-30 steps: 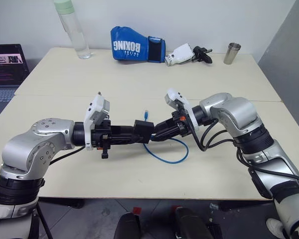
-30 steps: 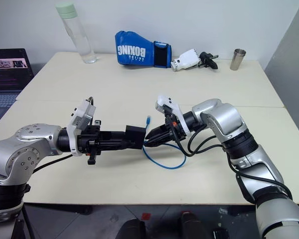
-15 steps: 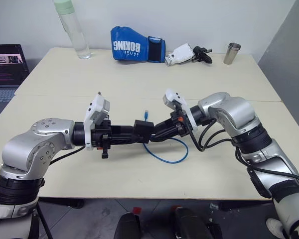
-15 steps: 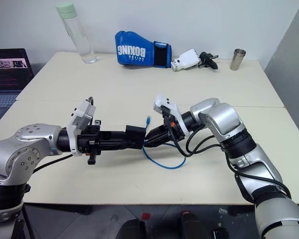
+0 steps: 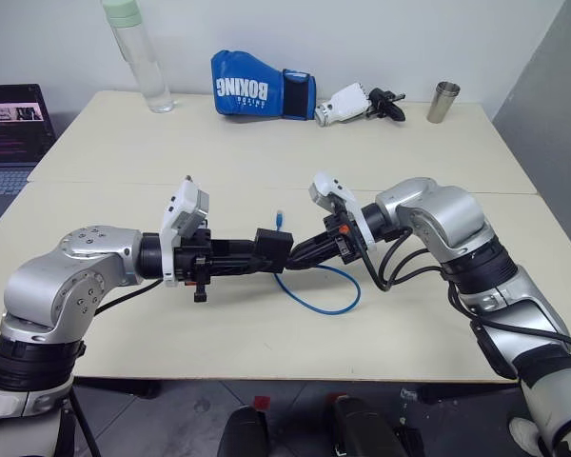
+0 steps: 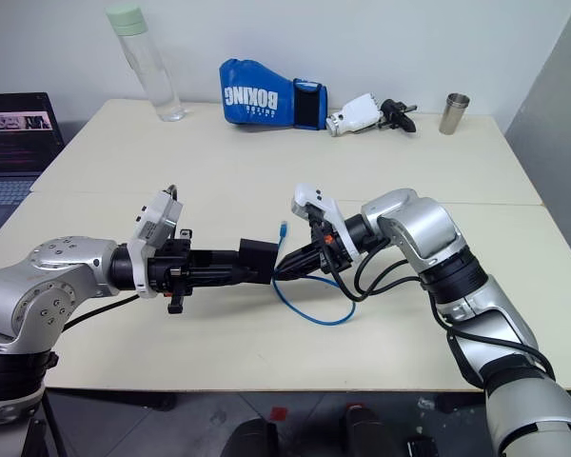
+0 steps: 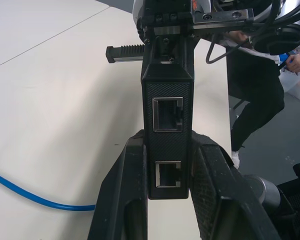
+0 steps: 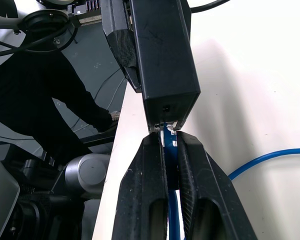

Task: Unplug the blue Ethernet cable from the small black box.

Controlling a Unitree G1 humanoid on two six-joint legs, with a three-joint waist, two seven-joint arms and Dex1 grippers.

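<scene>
The blue Ethernet cable, limp and light, loops on the tabletop from the rigid small black box clamped in the left pincer; the right pincer pinches its stiff plug, the proper hold.

Readable text: "BOXING" in white capitals, upside down, on blue boxing glove lying at far side of table. Second, smaller line of white print beneath it, too small to read. Laptop screen at left edge shows lines of text and small picture, none legible. No lettering or numbers legible on small black box, clear bottle, or metal cup.
</scene>
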